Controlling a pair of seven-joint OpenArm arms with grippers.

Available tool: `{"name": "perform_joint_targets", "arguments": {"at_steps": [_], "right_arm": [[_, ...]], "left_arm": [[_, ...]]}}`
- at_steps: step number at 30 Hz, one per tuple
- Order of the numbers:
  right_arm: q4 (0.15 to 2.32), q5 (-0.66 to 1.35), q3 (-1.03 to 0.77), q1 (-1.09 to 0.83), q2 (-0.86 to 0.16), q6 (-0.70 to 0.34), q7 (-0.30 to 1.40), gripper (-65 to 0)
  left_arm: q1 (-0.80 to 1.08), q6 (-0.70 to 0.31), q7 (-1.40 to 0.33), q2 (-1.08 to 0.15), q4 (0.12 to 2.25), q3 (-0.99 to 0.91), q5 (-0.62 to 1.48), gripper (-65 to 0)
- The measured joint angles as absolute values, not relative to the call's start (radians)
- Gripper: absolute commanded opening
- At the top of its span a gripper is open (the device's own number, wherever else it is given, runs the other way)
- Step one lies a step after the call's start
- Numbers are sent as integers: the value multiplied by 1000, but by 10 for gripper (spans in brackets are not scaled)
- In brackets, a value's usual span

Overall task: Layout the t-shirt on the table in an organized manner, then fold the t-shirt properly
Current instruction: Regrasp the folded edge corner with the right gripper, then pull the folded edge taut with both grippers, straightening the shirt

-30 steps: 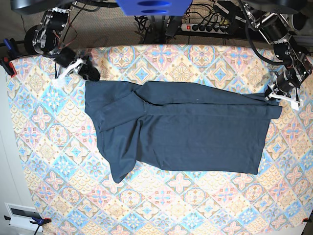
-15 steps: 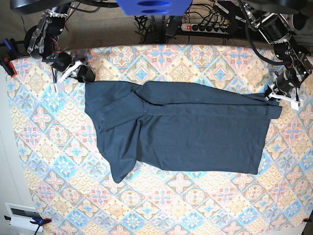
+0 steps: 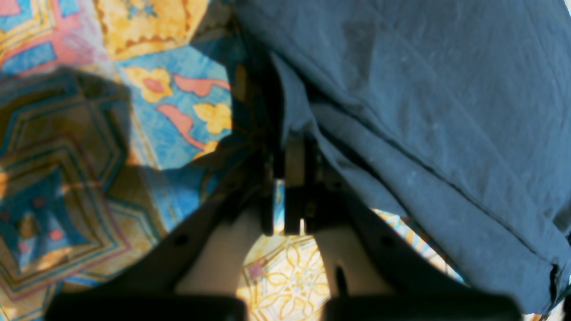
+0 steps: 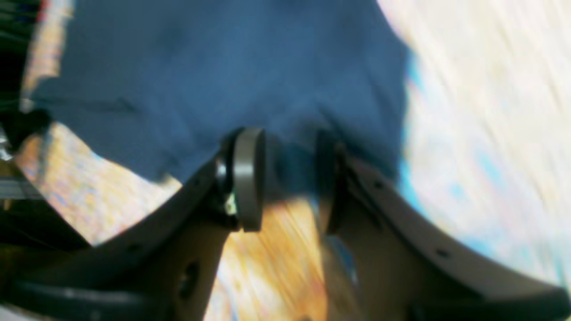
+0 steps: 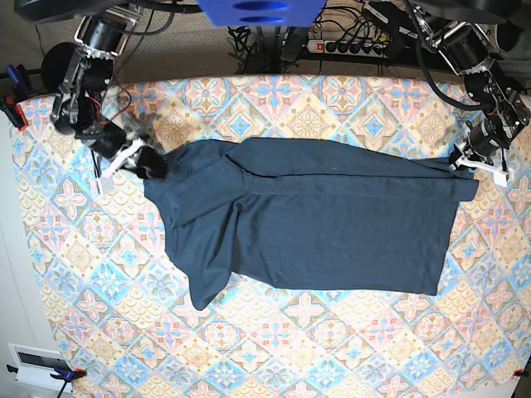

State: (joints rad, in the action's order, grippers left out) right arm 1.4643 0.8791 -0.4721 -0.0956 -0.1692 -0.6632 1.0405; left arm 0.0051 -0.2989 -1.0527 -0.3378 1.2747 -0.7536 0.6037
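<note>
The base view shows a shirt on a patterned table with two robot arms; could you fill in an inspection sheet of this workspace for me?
Surface: table under a diamond-tile floral cloth, pink, light blue and cream.
Job's things: t-shirt lies folded in half lengthwise, dark navy; one sleeve points toward the near edge.
Clutter: nothing seen on the cloth besides the shirt.
Grippers: left gripper shut on the t-shirt's edge; right gripper open, at the opposite corner of the shirt, jaws either side of the cloth.
Cables: black cables and a power strip behind the table.
Surroundings: clamps on the table's edge.
</note>
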Motion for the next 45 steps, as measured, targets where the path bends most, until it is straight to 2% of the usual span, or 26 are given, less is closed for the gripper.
{"name": "perform_joint_targets", "arguments": {"at_steps": [6, 14, 16, 19, 20, 26, 31, 41, 45], "right_arm": [[1359, 894, -481, -122, -170, -670, 1032, -461], [1348, 890, -477, -109, -172, -670, 1035, -469], [1346, 890, -478, -109, -172, -670, 1034, -510], [1341, 882, -478, -108, -172, -669, 1033, -633], [1341, 881, -478, -109, -172, -669, 1035, -650], [1369, 901, -517, -125, -171, -669, 1068, -650], [1475, 947, -545, -219, -205, -661, 1064, -650], [1649, 945, -543, -350, -202, -669, 1066, -650], [1650, 952, -539, -301, -202, -667, 1057, -583]], "left_arm": [[5, -299, -1052, -338, 1275, -754, 603, -649], [6, -299, -1054, -338, 1275, -754, 603, -649], [5, -299, -1054, -338, 1275, -754, 604, -649], [5, -299, -1054, -338, 1275, -754, 603, -649], [5, -299, -1054, -338, 1275, -754, 603, -649], [16, -299, -1060, -371, 1274, -751, 604, -650], [68, -299, -1061, -411, 1274, -752, 602, -650], [144, -313, -1063, -468, 1274, -749, 688, -650], [137, -314, -1063, -468, 1274, -748, 690, -650]]}}
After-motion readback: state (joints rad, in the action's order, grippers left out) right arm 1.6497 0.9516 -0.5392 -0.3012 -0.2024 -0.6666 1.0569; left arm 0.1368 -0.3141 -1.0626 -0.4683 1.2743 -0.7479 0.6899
